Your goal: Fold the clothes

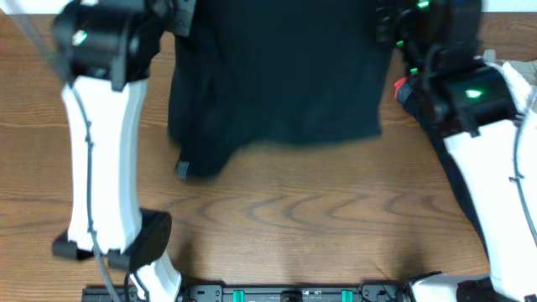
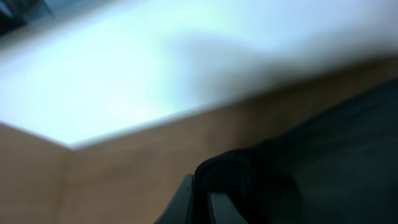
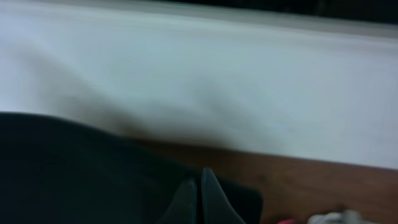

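Here, shirt [image 1: 277, 75]: black, at the far middle of the surface [image 1: 294, 218], stretched between both claws (the view is blurred).
Left claw [image 2: 200, 190]: clenched on a shirt fold.
Right claw [image 3: 199, 190]: clenched on the shirt edge.
Other clothes [image 1: 404, 87]: a red bit, just right of the shirt.

The T-shirt [image 1: 277, 84] is seen as soft, matt black cloth, creased and without sheen. The table [image 1: 294, 226] is made of smooth brown wood, marked by a wavy grain and finished in a faint satin. The left arm shell [image 1: 101, 168] at 9 o'clock and the right arm shell [image 1: 495, 193] at 4 o'clock are moulded in smooth, slightly glossy white plastic. White cloth [image 1: 522, 77] is glimpsed at 3 o'clock. The left fingers [image 2: 185, 198] are shown dark and matt.
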